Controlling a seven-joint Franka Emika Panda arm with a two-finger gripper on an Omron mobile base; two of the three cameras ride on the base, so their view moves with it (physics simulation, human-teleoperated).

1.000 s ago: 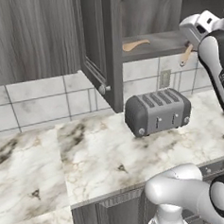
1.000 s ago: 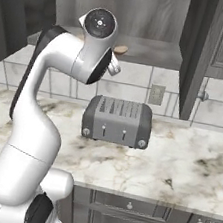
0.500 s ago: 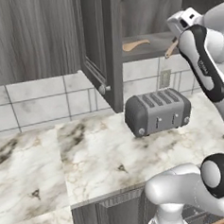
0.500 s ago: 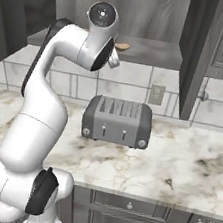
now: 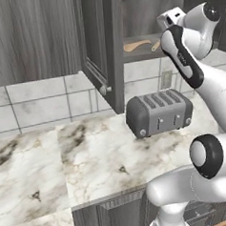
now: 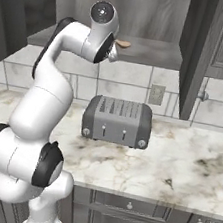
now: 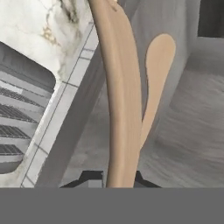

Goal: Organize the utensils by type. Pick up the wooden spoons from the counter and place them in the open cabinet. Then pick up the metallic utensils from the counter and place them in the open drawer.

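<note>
Wooden spoon [image 7: 120,100] held over the open cabinet [image 5: 105,48] shelf
Jaws pinch its handle — a second wooden spoon [image 7: 154,83] lies on the shelf just beside it.

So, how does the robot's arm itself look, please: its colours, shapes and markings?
The arm has smooth, rounded white links with dark grey joint caps and black bands between segments. The forearm carries a dark strip with small markings. The claw has two small dark fingertips.
</note>
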